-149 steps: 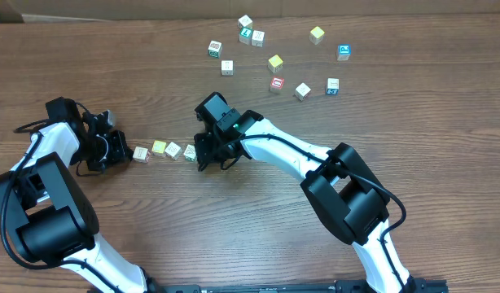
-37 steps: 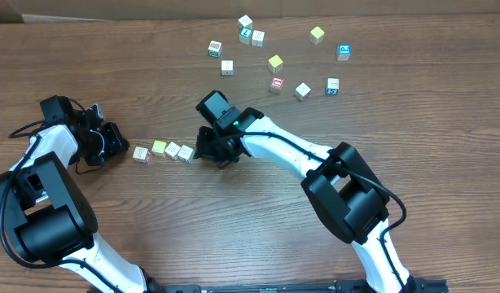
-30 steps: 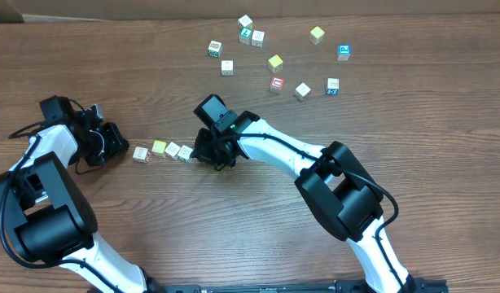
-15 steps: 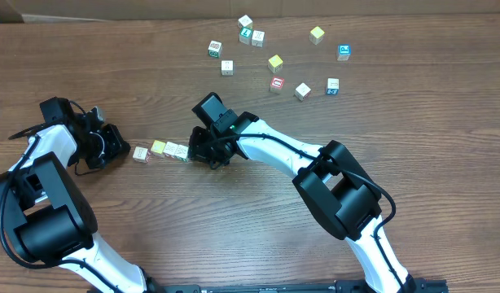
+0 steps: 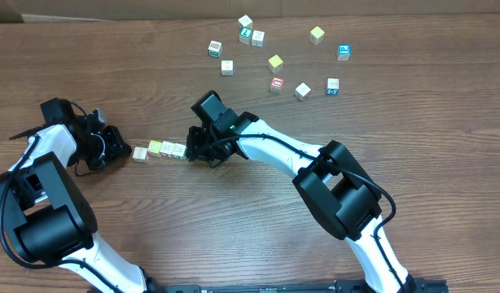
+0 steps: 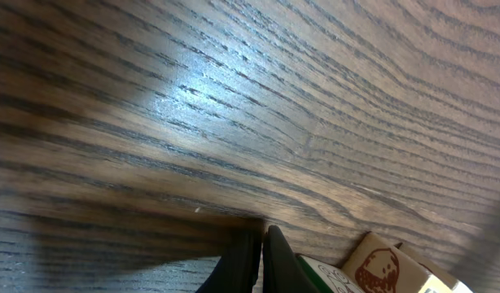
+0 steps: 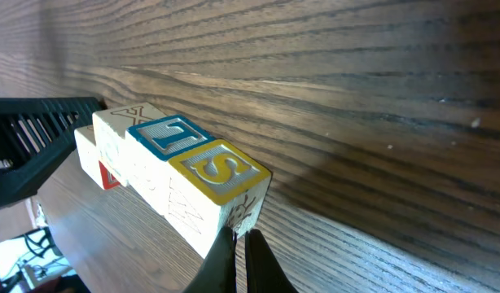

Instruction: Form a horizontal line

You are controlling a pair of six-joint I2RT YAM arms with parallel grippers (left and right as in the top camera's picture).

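Four small wooden cubes lie in a row in the overhead view: a plain pale cube [image 5: 140,152], a yellow-faced cube [image 5: 155,147] and two pale cubes with greenish marks [image 5: 167,149] [image 5: 179,150]. My right gripper [image 5: 193,150] is shut and empty, its tips against the row's right end. In the right wrist view the fingertips [image 7: 238,244] touch the end cube with a yellow S face [image 7: 221,171], next to a blue L face [image 7: 164,134]. My left gripper [image 5: 120,146] is shut and empty just left of the row. In the left wrist view its tips [image 6: 254,252] rest beside a cube [image 6: 380,264].
Several loose cubes lie scattered at the back of the table, among them a red-marked cube [image 5: 277,83], a blue-marked cube [image 5: 344,52], a yellow one [image 5: 275,63] and a green-marked one [image 5: 215,49]. The dark wood table [image 5: 250,203] extends toward the front.
My right gripper has slid left, pushing the right-hand cubes against the others so the gaps closed. The left gripper has stayed nearly in place.
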